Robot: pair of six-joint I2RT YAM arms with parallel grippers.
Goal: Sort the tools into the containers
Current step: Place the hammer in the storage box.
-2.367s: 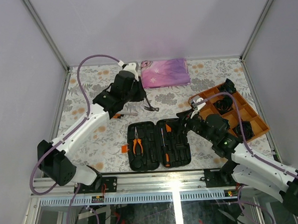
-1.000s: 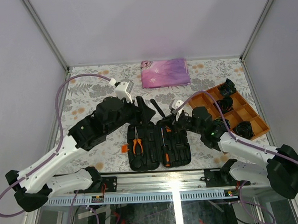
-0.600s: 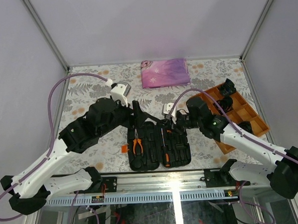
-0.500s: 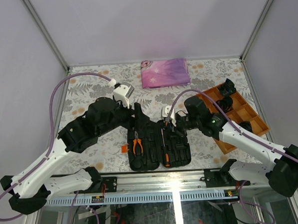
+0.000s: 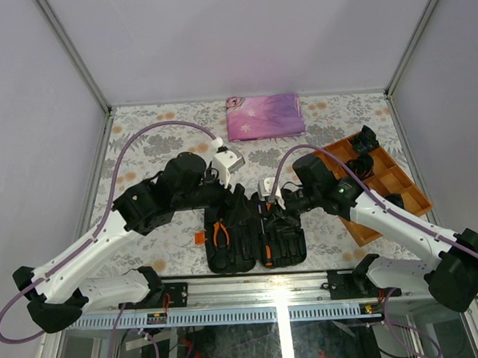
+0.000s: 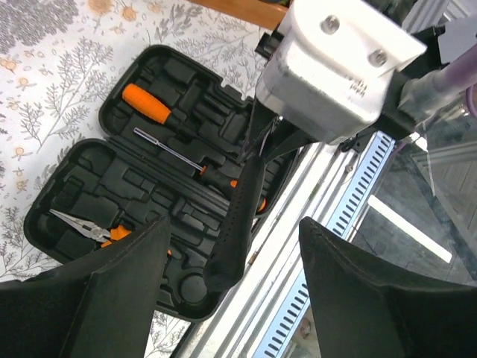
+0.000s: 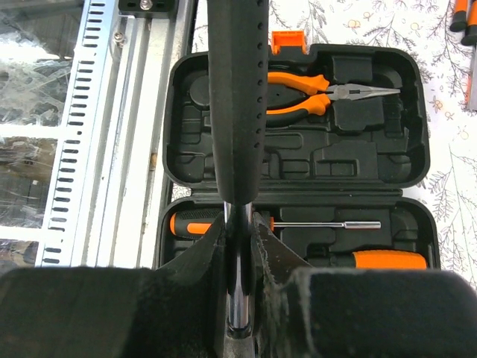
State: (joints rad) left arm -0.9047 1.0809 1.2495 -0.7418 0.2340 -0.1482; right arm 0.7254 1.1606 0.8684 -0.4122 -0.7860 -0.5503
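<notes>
1. My right gripper was clamped tight on the bright metal shaft of the hammer. Its slim black handle, dimpled with rows of small holes, reached out over the open case.
2. My left gripper stood with its two broad black fingers spread wide. The hammer's handle showed in the gap, touching neither.
3. The single case was black hard plastic. Its two halves lay flat on the counter, moulded into angular slots, with one orange latch in sight.
4. One half held one pair of long-nose pliers, with orange-and-black grips and a tapering steel nose.
5. The other half held one screwdriver with a thin steel shaft, and one stubby orange handle.
6. The counter wore a grey floral covering. One orange divided tray sat to the right, and one folded pink-purple cloth lay at the far edge.
</notes>
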